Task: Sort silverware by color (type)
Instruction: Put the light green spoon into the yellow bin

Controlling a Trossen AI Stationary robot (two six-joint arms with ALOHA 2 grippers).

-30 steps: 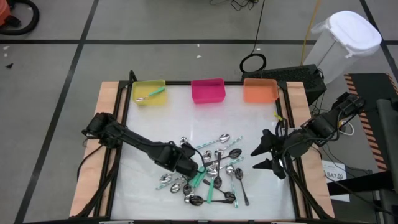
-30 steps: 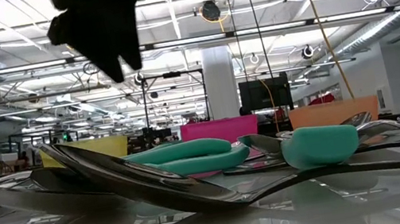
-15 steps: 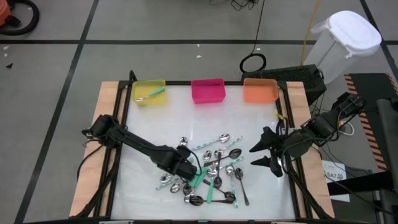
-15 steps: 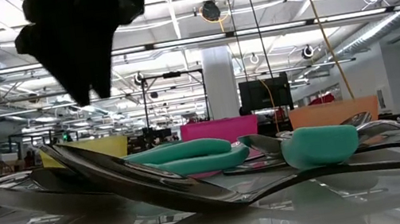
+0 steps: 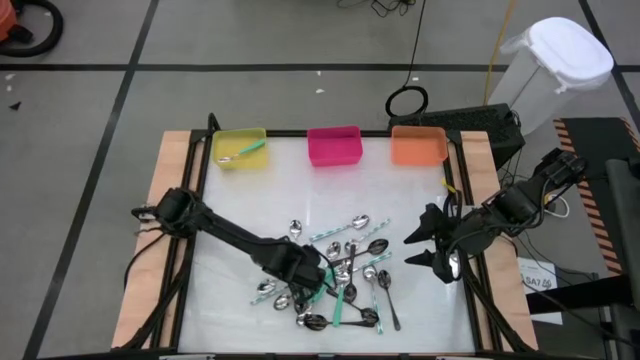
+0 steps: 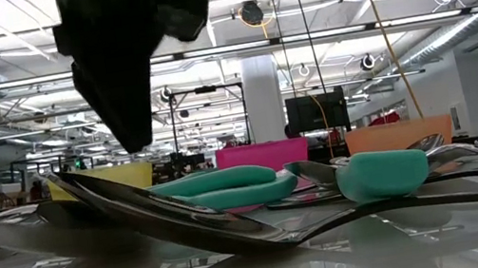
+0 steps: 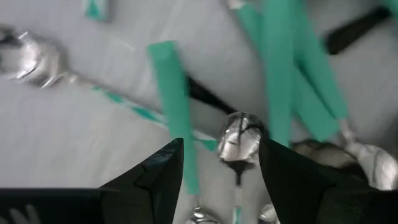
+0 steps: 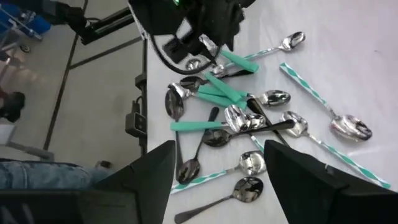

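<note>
Because the spoons (image 5: pixel 340 275) lie crossed in a heap near the middle of the tabletop (image 5: pixel 240 220), a clean pick means singling out one handle. In the left wrist view a teal handle (image 7: pixel 171 106) and a small silver bowl (image 7: pixel 241 138) sit between the spread, empty fingers of the left gripper (image 7: pixel 217 168), so I judge it should centre on the teal handle alone before closing, then carry it to the yellow bin (image 5: pixel 240 148), which already holds a teal spoon. The right gripper (image 5: pixel 428 250) waits at the right edge, fingers apart and empty.
</note>
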